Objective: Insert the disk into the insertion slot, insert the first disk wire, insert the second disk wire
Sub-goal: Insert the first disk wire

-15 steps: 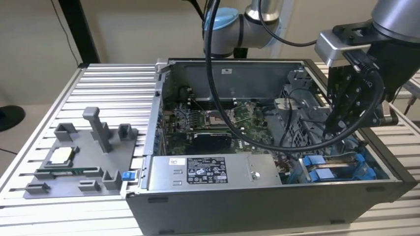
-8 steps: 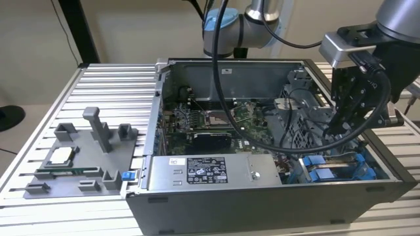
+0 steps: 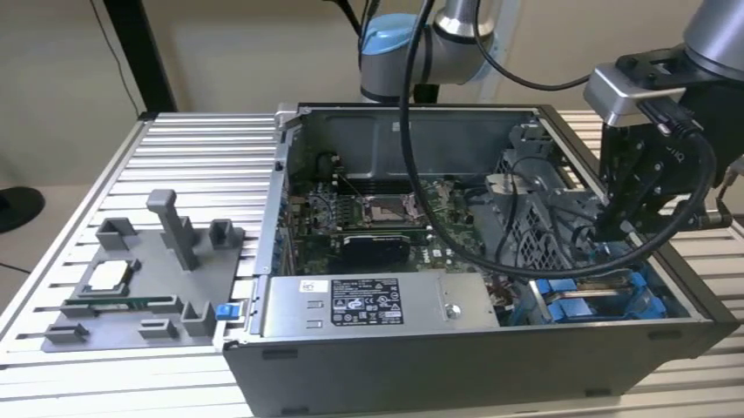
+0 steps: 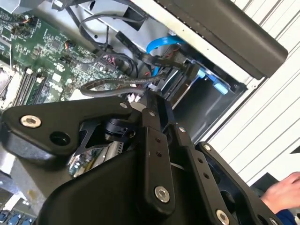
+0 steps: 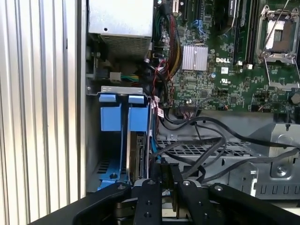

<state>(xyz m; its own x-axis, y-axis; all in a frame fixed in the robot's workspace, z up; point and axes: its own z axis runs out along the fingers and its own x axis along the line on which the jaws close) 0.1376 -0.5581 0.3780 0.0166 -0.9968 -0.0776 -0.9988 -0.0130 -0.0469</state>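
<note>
Exterior view: you're holding the pincer (image 3: 607,233) inside the open case (image 3: 465,366) on the counter (image 3: 198,148), above the blue frame (image 3: 558,292). Second wrist view: black wires (image 4: 112,84) are crowding the pincer; it looks closed. First wrist view: the disk (image 5: 136,152) is sitting slotted just beside the pincer, so step one looks done, wires probably pending.

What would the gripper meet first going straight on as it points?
Likely the black cables beside the disk, just ahead of the gripper; depth is unclear.
</note>
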